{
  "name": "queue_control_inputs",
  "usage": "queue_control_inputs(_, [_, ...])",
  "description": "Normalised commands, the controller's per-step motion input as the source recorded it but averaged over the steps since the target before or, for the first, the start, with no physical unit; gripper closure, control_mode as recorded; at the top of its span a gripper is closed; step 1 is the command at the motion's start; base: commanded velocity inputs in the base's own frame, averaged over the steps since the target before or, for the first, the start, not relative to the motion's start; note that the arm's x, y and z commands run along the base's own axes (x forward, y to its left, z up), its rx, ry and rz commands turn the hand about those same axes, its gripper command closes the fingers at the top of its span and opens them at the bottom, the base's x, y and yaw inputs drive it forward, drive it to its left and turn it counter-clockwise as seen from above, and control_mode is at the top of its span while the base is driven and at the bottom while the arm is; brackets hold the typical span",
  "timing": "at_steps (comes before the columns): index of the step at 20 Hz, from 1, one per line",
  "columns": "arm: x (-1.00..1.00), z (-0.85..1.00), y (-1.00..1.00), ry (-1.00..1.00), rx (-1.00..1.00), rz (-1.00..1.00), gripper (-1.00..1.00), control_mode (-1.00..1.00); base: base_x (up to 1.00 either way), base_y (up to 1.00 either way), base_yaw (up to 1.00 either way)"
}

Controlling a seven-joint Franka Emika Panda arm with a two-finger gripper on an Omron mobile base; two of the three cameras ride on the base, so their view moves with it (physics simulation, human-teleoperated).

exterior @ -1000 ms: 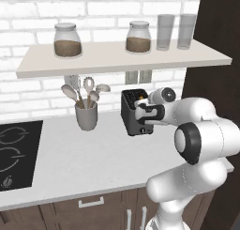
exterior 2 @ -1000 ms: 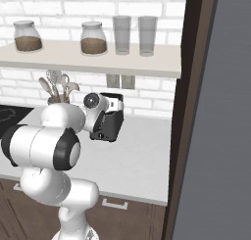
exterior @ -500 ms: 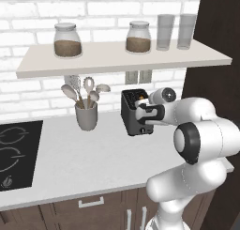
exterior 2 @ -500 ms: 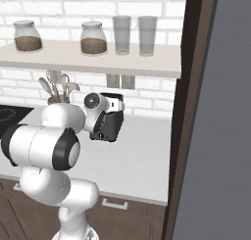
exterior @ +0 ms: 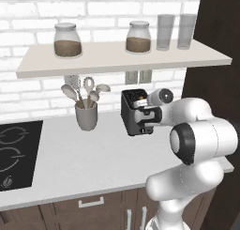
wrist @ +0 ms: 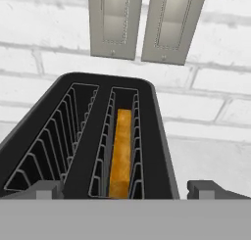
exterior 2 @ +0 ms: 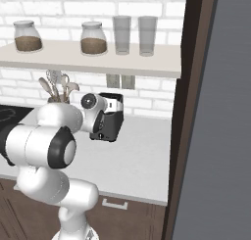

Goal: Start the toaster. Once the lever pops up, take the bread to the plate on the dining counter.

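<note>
We see the robot's pincer poised directly over the toaster, its two tips spread wide apart and grasping nothing, one tip at each side of the toaster's body in the hand view. The toaster stands on the white table against the brick wall, at three o'clock from the grey utensil cup and below the wall shelf with its jars and glasses.

We judge the task to be at an early stage. The bread sits deep in the right-hand slot, only its golden-brown top crust showing between the wire guides, while the left-hand slot is empty. We cannot tell from these views whether the lever has been pressed down. Everything after that remains: waiting for the pop, lifting the slice out, and carrying it to the plate on the dining counter.

The toaster itself is a small, boxy, dark grey two-slot unit. In the right base view a small silvery knob shows low on its narrow end face. Two pale wall outlets sit at twelve o'clock above it.
</note>
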Motion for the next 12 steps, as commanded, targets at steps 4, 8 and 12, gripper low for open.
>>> queue_control_inputs(4, [0.0, 0.0, 0.12, 0.0, 0.0, -0.01, -1.0, -1.0, 0.0, 0.0, 0.0])
queue_control_inputs(8, [0.0, 0.0, 0.0, 0.0, 0.0, 0.0, -1.0, -1.0, 0.0, 0.0, 0.0])
queue_control_inputs(12, [0.0, 0.0, 0.0, 0.0, 0.0, 0.0, -1.0, -1.0, 0.0, 0.0, 0.0])
